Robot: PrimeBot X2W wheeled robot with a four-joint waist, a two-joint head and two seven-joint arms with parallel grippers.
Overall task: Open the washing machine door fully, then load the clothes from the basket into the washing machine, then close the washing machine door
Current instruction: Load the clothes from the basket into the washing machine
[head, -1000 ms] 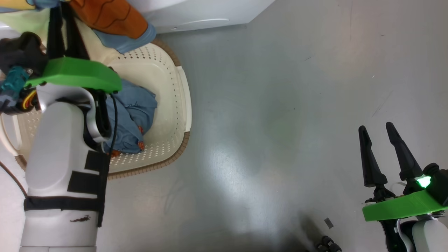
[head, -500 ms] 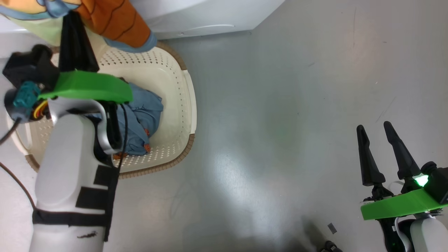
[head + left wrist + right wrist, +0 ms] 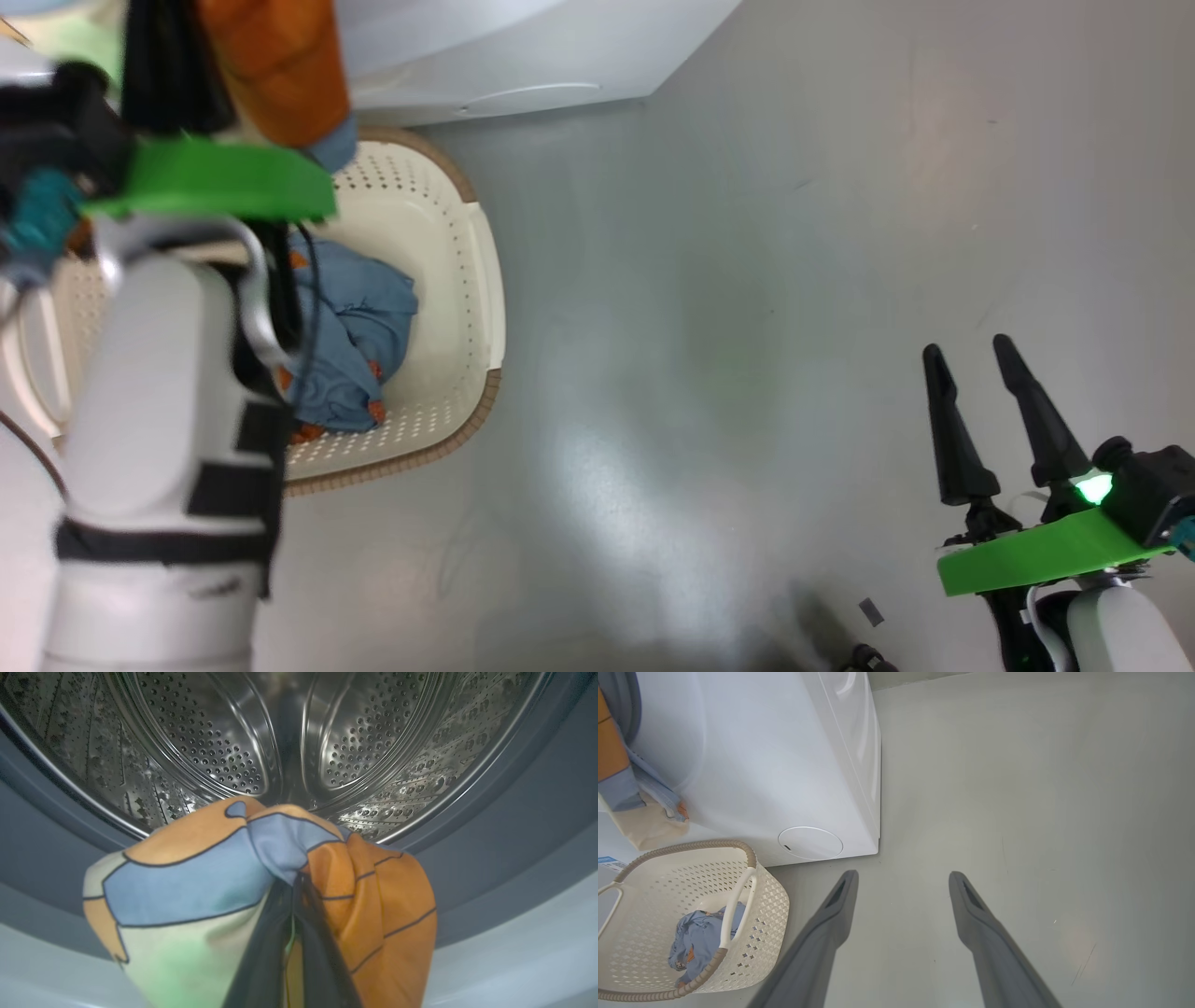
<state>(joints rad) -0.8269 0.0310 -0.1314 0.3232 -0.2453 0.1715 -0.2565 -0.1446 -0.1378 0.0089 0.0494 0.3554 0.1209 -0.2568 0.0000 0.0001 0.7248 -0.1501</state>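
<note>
Left gripper (image 3: 295, 884): two long dark fingers pressed together on a garment (image 3: 196, 877), their tips buried in its folds. In the head view both fingers and cloth are cut off by the top edge. Garment: soft printed fabric with panels of orange, light blue and pale cream-green outlined in dark lines. It is bunched into a rounded lump and held before the open mouth of the washing machine (image 3: 761, 765), level with the lower arc of the opening. It hides the bottom lip there, and contact with the lip cannot be told. Drum (image 3: 210, 742): polished steel, perforated in rows, with raised curved ribs; its far depth is dark. Gasket (image 3: 514, 812): smooth grey-blue rubber ring, cropped at both sides of the wrist view. Machine body: glossy white panel with a round flap (image 3: 810, 843) near the lower front corner and a blue label (image 3: 607, 861) half cut off at the picture edge. Basket (image 3: 467, 261): cream plastic, perforated walls, brown woven-look rim, standing on the floor (image 3: 700, 280) just beside the machine's front. Its left half is hidden behind the pale forearm (image 3: 159, 411). Clothes (image 3: 359, 317): a crumpled light-blue heap with orange specks on the basket's bottom, partly behind that forearm. Right gripper (image 3: 968, 348): tapered dark fingers spread apart with nothing between them, over bare grey floor well apart from the basket.
</note>
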